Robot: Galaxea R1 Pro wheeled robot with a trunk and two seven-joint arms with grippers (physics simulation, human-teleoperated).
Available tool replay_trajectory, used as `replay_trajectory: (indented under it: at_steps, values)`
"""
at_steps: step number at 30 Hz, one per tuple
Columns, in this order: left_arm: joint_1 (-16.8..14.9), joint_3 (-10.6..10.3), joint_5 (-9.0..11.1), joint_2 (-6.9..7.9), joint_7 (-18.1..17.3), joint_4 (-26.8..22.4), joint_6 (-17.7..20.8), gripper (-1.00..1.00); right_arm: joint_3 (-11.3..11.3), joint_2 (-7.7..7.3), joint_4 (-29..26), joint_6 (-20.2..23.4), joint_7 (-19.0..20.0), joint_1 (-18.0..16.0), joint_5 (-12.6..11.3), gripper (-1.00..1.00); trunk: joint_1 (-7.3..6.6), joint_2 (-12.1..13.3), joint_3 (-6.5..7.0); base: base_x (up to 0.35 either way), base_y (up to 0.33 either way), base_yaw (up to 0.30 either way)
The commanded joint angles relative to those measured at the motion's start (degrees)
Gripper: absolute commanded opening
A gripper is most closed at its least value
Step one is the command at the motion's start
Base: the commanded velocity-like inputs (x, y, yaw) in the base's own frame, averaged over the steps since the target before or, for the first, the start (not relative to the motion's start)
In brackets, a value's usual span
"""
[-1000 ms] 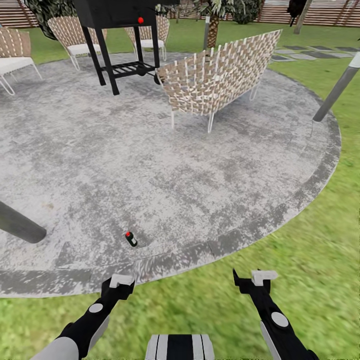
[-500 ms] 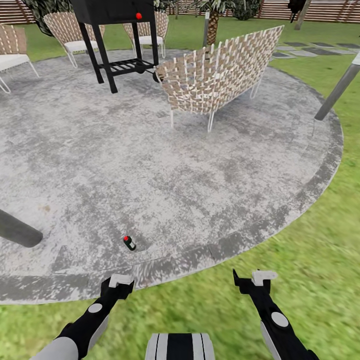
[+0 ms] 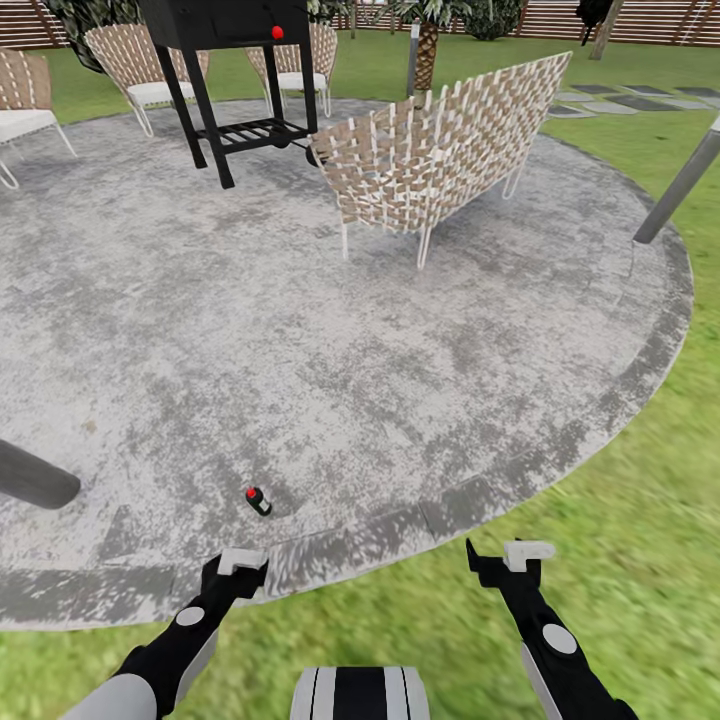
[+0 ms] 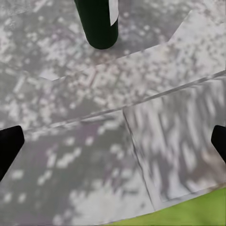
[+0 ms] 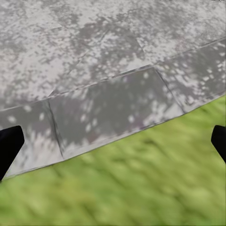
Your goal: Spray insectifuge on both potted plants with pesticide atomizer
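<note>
The pesticide atomizer [image 3: 258, 500] is a small dark-green bottle with a red top. It stands on the round grey patio [image 3: 300, 330] of the garden, close to the patio's near rim. In the left wrist view the atomizer [image 4: 99, 23] appears as a dark-green cylinder with a pale label edge. My left gripper [image 3: 237, 568] [image 4: 113, 146] hangs open just short of the bottle, over the rim stones and apart from it. Over the lawn [image 3: 600, 500], my right gripper [image 3: 503, 556] [image 5: 113, 146] is open and holds nothing. The potted plants are out of view.
A woven bench [image 3: 450, 150] and a black grill stand [image 3: 225, 60] stand on the far part of the patio, with woven chairs [image 3: 140, 60] behind. Slanted grey poles [image 3: 35, 482] [image 3: 680, 185] cross at left and right. Stepping stones [image 3: 620, 100] lie far right.
The whole view has shifted as the camera moved forward. The atomizer now sits lower in the picture, nearer my left gripper. Both grippers stay open.
</note>
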Motion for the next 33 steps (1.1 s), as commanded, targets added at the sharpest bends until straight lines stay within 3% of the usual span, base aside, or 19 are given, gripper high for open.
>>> replay_trajectory:
  at_steps: [1,33]
  values:
    - [0.0,-0.3,0.0,0.04,0.0,0.0,-0.2,1.0,0.0,0.0,0.0,-0.2,0.0,0.0,0.0,1.0,0.0,0.0,-0.03,0.051,0.035,0.0]
    - [0.0,-0.4,-0.1,0.04,0.0,0.0,-0.2,1.0,0.0,0.0,0.0,-0.2,0.0,0.0,0.0,1.0,0.0,0.0,-0.03,0.131,0.002,0.0]
